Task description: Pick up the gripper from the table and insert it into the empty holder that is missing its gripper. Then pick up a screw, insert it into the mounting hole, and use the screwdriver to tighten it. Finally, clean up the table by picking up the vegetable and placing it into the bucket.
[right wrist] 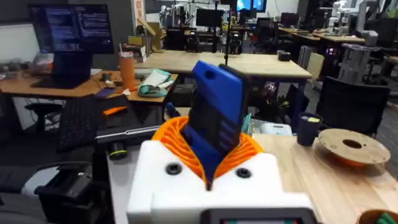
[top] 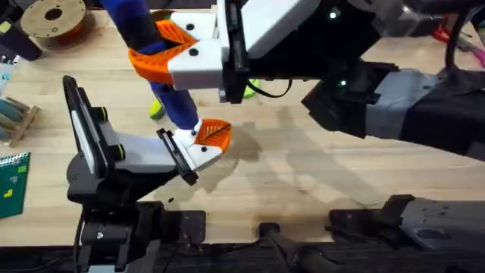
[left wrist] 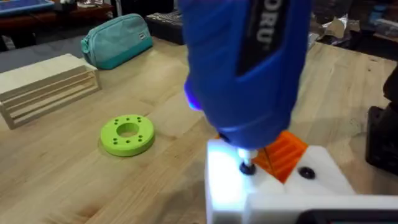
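My right gripper reaches across from the right, its orange fingers shut on the blue screwdriver. The screwdriver stands nearly upright, tip down on my left gripper. In the left wrist view the screwdriver has its lit tip on a dark screw in the white holder. The orange gripper piece sits in that block. A small yellow-green vegetable lies on the table, half hidden behind the screwdriver. The bucket is partly in view.
A flat green ring disc, a wooden slatted rack and a teal pouch lie beyond my left gripper. A filament spool, a small wooden stand and a green board sit along the table's left edge.
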